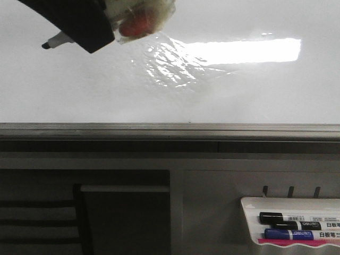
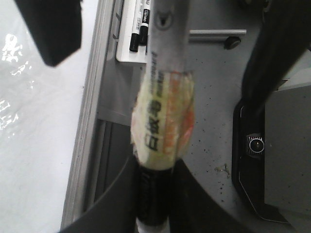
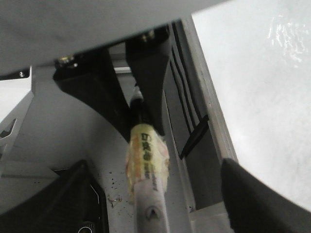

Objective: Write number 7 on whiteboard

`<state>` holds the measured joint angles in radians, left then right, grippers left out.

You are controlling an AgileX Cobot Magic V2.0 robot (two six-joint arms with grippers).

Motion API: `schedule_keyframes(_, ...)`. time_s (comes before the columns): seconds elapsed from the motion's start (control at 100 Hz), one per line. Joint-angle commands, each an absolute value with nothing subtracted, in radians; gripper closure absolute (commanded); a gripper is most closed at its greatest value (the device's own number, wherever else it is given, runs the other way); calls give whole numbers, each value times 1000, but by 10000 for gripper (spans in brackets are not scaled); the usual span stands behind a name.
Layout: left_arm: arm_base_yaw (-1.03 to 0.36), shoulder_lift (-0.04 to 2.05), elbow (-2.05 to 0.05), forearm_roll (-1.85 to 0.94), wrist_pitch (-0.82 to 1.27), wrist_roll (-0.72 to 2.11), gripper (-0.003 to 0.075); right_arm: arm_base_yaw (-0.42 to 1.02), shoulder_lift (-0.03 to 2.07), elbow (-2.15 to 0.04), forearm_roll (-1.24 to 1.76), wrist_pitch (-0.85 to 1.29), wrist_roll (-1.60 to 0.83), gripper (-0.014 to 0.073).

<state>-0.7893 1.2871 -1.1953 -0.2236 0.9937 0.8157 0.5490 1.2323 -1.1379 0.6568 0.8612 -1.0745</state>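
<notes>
The whiteboard (image 1: 159,101) is glossy white with a bright glare and a grey frame edge (image 1: 170,128). No number 7 or any marker line shows on it. My left gripper (image 1: 79,24) is at the board's upper left, shut on a marker (image 1: 58,40) whose black tip points left, just off the board. The marker carries a yellowish tape wrap (image 1: 141,21). In the left wrist view the jaws (image 2: 153,194) clamp the marker's black section (image 2: 153,187). My right gripper (image 3: 160,218) is open near the marker's rear end (image 3: 150,208); both fingers show.
A small white tray (image 1: 249,204) hangs below the board at the lower right, holding two black markers (image 1: 289,218) and a blue marker (image 1: 289,234). A dark chair or shelf frame (image 1: 79,212) stands at the lower left. A black base unit (image 2: 272,145) is on the floor.
</notes>
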Motion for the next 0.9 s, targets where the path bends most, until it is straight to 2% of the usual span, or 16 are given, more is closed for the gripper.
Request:
schedule_keyframes(0.0,-798,1256,-1229,-244,944,813,733,556,1233,-1171,702,811,-1087,106)
schedule_keyframes(0.14,-798,1256,-1229,-244,942,813,733,556,1237,-1171,705,819,-1087,130)
schedule_keyframes(0.43,-798,1256,-1229,-244,918,813,733,556,1237,-1171,706,859,-1087,382)
schedule_keyframes(0.76,-798,1256,-1229,-224,916,813,731,556,1237,-1171,708,856,-1087,532)
schedule_keyframes(0.85,-798,1256,-1229,-213,916,813,713,556,1237,-1171,708,856,-1087,594)
schedule_keyframes(0.89,-798,1256,-1229,-213,916,813,679,556,1237,-1171,708,858,-1087,616)
